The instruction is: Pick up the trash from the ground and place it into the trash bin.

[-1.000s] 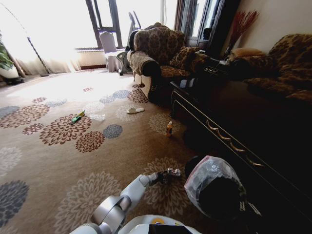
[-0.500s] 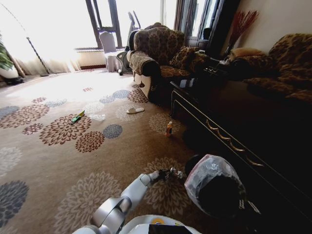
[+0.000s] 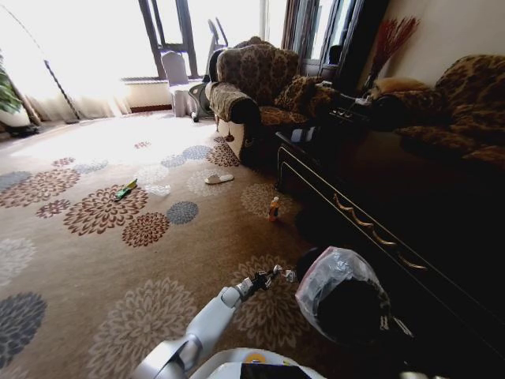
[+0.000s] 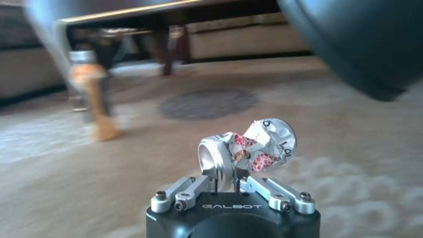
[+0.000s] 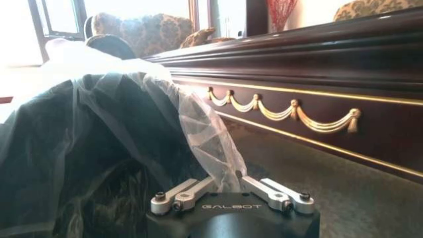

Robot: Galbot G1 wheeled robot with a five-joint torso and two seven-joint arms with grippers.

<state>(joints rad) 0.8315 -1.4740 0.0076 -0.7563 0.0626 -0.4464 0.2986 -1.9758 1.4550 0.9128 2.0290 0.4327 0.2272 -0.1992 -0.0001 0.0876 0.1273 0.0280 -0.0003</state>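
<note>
Beyond the left gripper [image 4: 228,184], a pale-capped small orange bottle [image 3: 274,208] stands upright on the carpet [image 3: 95,268] near the leg of a dark wooden table [image 3: 371,197], and farther out a green wrapper [image 3: 125,189], a scrap of clear film [image 3: 158,189] and a pale slipper [image 3: 218,178] lie on the floral pattern. The gripper's fingers are clamped on a crushed can [image 4: 246,153], its open ring end nearest the fingers and its crumpled body angled away toward the trash bin [image 3: 347,304], which is just beside it. The right gripper [image 5: 231,191] pinches the bin's translucent liner [image 5: 191,124] at the rim, the bin tipped toward the can. A patterned armchair [image 3: 252,87] stands before bright windows.
</note>
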